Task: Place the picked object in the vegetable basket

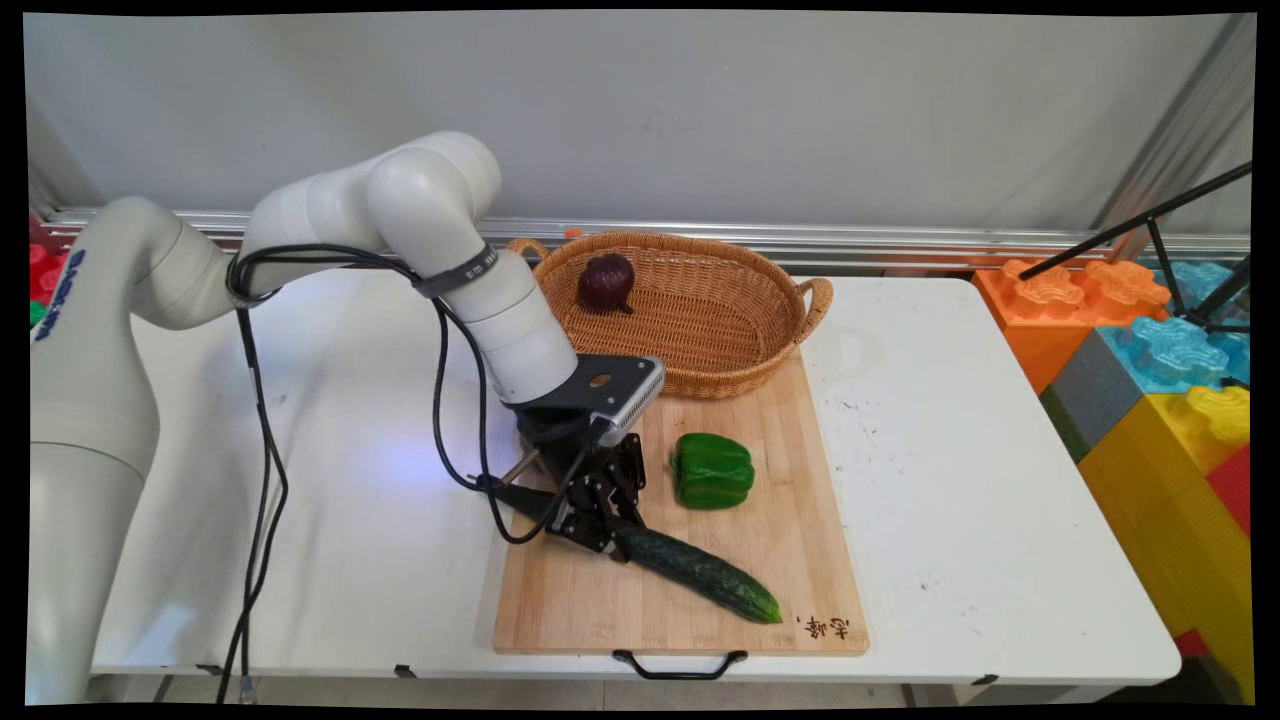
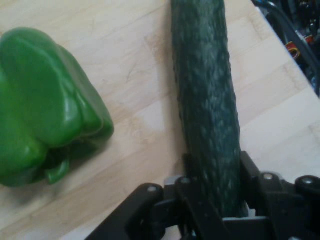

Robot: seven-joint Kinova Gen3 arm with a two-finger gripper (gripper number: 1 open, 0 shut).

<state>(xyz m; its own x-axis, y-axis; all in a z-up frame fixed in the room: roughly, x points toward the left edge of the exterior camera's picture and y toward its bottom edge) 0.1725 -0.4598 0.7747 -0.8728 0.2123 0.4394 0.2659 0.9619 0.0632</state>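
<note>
A long dark green cucumber (image 1: 700, 572) lies slantwise on the wooden cutting board (image 1: 800, 480), and my gripper (image 1: 605, 535) is down on its middle. The hand view has the cucumber (image 2: 205, 100) running up from between the two fingers (image 2: 186, 170), which press against its sides. My gripper (image 2: 216, 175) is shut on the cucumber. A green bell pepper (image 1: 712, 470) sits on the board just right of the hand; up close the bell pepper (image 2: 45, 105) is left of the cucumber, apart from it.
A wicker basket (image 1: 760, 350) stands behind the board with a dark purple onion (image 1: 606, 282) inside. Large coloured foam blocks (image 1: 1160, 380) and a black tripod leg (image 1: 1140, 225) stand past the table's right end. Black cables (image 1: 260, 470) hang from the arm at left.
</note>
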